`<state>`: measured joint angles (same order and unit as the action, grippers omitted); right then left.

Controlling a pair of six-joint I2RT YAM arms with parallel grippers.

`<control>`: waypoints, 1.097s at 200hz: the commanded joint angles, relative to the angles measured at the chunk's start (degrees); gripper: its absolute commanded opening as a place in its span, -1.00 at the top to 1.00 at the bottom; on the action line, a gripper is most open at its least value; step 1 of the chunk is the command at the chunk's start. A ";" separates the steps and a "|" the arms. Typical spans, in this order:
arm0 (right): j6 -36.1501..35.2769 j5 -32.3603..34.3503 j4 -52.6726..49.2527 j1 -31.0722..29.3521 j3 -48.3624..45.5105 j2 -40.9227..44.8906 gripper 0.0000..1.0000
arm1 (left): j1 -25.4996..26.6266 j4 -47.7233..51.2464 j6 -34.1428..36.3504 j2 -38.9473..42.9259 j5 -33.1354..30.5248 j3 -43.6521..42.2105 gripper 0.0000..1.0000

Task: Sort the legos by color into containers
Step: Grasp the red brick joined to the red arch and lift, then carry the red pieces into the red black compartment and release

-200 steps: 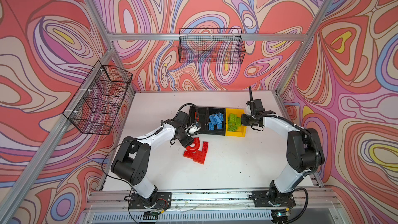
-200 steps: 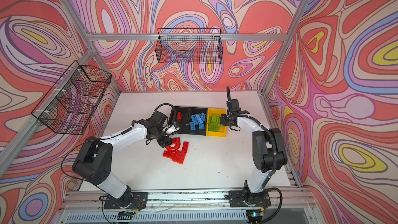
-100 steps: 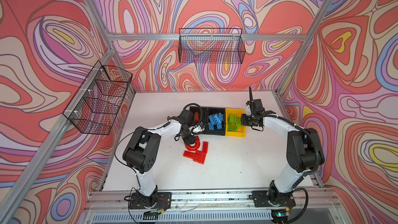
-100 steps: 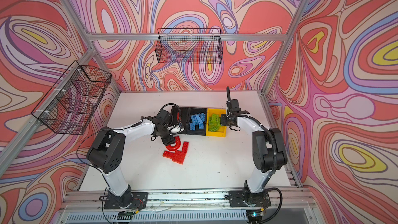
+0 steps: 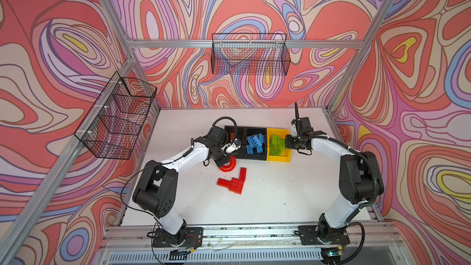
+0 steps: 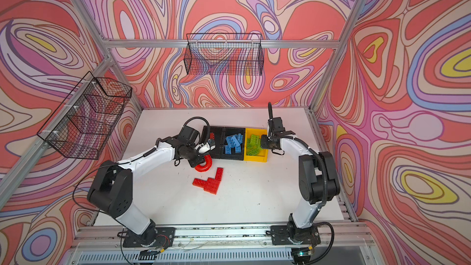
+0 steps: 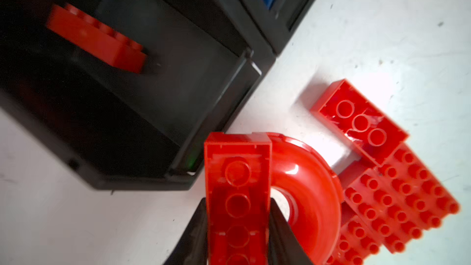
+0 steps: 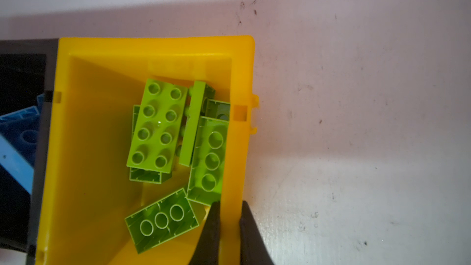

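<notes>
1. left wrist view: the left gripper [image 7: 238, 200] is closing its fingers [image 7: 196, 230] on the red arch piece [image 7: 305, 187], pressing both sides of its straight hollow end. a second back they were standing much wider above it, so i am reading this as a fresh grasp, possibly still tightening.
2. in both top views the arch is lifting off the counter [image 5: 280, 187] in the left gripper, just in front of the left black bin [image 5: 235, 156].
3. that bin is holding a single red brick [image 7: 96, 39]. the remaining red bricks [image 5: 233, 181] are lying flat in a cluster on the counter in front of the arch, clear of it, with one upturned red brick [image 7: 359, 121] at the cluster's edge.
4. the right gripper [image 8: 230, 203] is keeping its fingers narrow, pinching the outer wall of the yellow bin [image 8: 153, 44], one inside and one outside. it is showing no change over the last second, probably steadying the joined row.
5. the blue bricks [image 5: 254, 142] are sitting in the middle black bin [image 5: 255, 158], and the green bricks [image 8: 158, 126] in the yellow bin.
6. meaning: red is looking like the only colour left. the arch is next, needing a short lift over the near wall. its neighbours are staying in place.
</notes>
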<state>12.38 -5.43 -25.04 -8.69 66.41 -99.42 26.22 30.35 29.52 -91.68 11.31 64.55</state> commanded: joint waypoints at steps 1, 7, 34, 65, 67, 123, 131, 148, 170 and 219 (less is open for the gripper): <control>-0.37 -0.70 2.27 -0.06 0.24 1.24 0.93 | 0.11 -1.90 -5.91 3.86 2.79 1.88 0.50; -0.21 -0.87 2.66 -0.06 -0.07 1.32 0.93 | 0.06 -3.62 -7.97 4.28 2.82 2.18 0.49; 0.42 -1.76 3.91 -0.10 -0.81 1.37 0.93 | 0.10 -8.47 -20.68 0.22 0.17 8.21 0.49; 0.68 -2.39 4.33 -0.10 -1.00 1.68 0.93 | 0.02 -4.70 -31.12 -11.09 -4.59 20.40 0.52; 0.60 -2.39 4.37 -0.10 -0.95 1.68 0.93 | 0.09 -4.67 -31.52 -11.75 -4.69 20.98 0.52; 0.45 -2.39 4.05 -0.10 -0.85 2.46 0.93 | 0.08 -2.92 -41.88 -23.42 -10.37 29.98 0.56; 0.41 -2.39 3.95 -0.08 -0.69 2.38 0.93 | 0.15 -3.38 -42.61 -24.32 -9.77 30.19 0.56; 0.45 -2.56 3.79 -0.10 -0.57 2.13 0.93 | 0.06 -4.20 -44.87 -25.90 -10.15 30.93 0.55; 0.63 -2.75 3.72 -0.11 -0.35 2.16 0.93 | -0.36 -4.99 -46.77 -27.25 -11.38 31.37 0.52; 0.97 -2.65 4.06 -0.09 -1.16 2.34 0.93 | -2.30 -6.01 -50.34 -28.73 -10.26 30.93 0.24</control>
<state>13.19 -6.85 -23.55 -8.69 65.49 -99.42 24.80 24.21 -17.78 -118.45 1.41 94.80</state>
